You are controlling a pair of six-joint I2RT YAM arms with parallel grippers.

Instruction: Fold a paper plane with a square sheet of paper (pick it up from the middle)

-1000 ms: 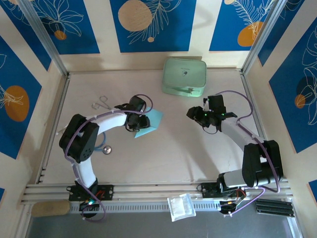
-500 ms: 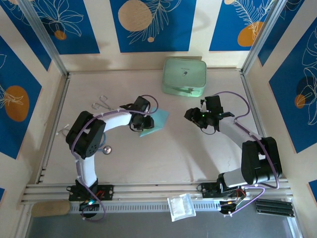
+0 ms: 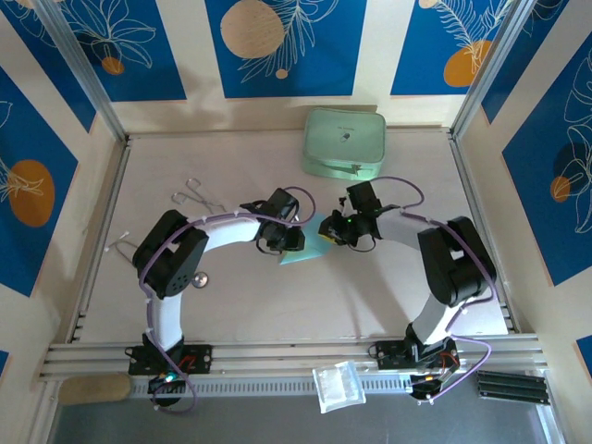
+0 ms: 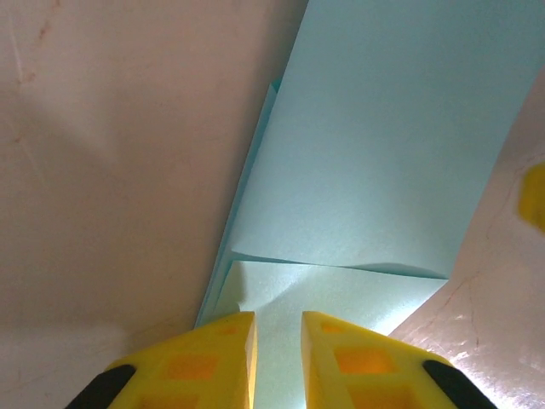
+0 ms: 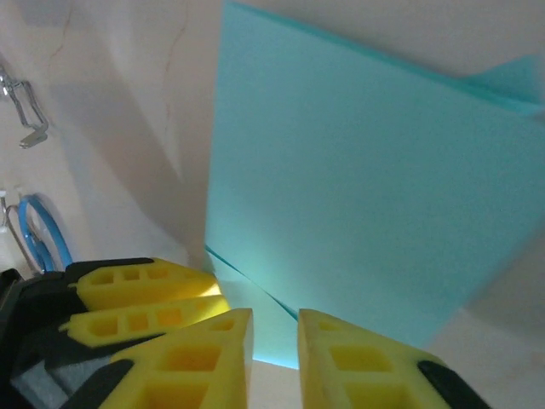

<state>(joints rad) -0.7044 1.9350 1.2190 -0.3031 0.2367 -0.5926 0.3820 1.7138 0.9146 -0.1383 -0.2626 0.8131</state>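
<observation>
Partly folded, layered sky-blue sheet [image 4: 383,153], not yet nipped by left pincer [image 4: 278,328], right pincer [image 5: 274,332]

Sheet mostly covered, edges cropped.
Top view: the square sheet of paper [image 3: 306,252] lies largely under the left gripper [image 3: 297,242] and right gripper [image 3: 325,233]. Both wrist views crop its far edges. Whether the right jaws actually pinch it: not yet. A blue ring [image 5: 41,232] is half hidden behind that gripper.

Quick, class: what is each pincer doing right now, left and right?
Left pincer: closing on the sky-blue paper sheet.
Right pincer: closing on the same sheet, at its edge.
</observation>
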